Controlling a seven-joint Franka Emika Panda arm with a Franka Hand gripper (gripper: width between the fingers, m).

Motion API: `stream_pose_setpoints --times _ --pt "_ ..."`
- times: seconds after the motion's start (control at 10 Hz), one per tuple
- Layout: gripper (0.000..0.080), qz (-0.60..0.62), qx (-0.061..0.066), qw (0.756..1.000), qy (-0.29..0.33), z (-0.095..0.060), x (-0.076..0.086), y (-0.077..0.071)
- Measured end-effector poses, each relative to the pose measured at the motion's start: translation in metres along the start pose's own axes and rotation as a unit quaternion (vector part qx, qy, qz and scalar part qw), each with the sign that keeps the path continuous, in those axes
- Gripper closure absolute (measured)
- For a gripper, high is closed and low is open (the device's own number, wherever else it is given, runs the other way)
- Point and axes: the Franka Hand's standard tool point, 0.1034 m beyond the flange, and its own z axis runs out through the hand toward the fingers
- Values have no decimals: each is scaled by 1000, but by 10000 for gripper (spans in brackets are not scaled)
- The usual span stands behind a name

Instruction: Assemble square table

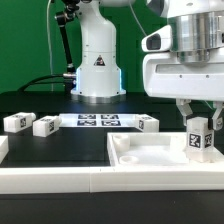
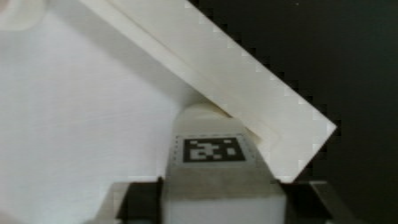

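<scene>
The square table's white slab (image 1: 150, 152) lies at the front on the exterior view's right, its raised rim and recessed panels facing up. My gripper (image 1: 199, 133) hangs over the slab's near right corner, shut on a short white tagged leg (image 1: 199, 140) held upright. In the wrist view the leg (image 2: 215, 150) sits between my two dark fingers (image 2: 143, 202), tag facing the camera, its end close to the slab's rim (image 2: 231, 70) beside the flat panel (image 2: 80, 120). Whether the leg touches the slab I cannot tell. Three more legs (image 1: 17, 122) (image 1: 45, 125) (image 1: 148, 123) lie on the black surface.
The marker board (image 1: 98, 121) lies between the loose legs, in front of the robot's white base (image 1: 98, 65). A long white rail (image 1: 50, 178) borders the black surface along the front.
</scene>
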Motion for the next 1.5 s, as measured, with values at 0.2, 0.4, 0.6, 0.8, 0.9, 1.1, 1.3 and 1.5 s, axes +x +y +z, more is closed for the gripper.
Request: stream_pose_setpoints --times 0.2,0.4,0.6,0.8,0.9,1.1,1.3,1.5 --pt "509 41 1 999 -1 0 -1 -1" --pt "509 95 3 995 -3 0 -2 -1" --pt "509 88 3 996 -3 1 -2 -2" --pt "325 54 -5 999 -8 1 -4 0" --pt "188 24 -6 1000 -9 0 -4 -2" --pt "158 -63 -6 998 -10 2 -5 -2" --pt "151 -135 -4 991 -10 3 -7 -2" --pt "150 -205 -3 979 -10 3 -6 -1"
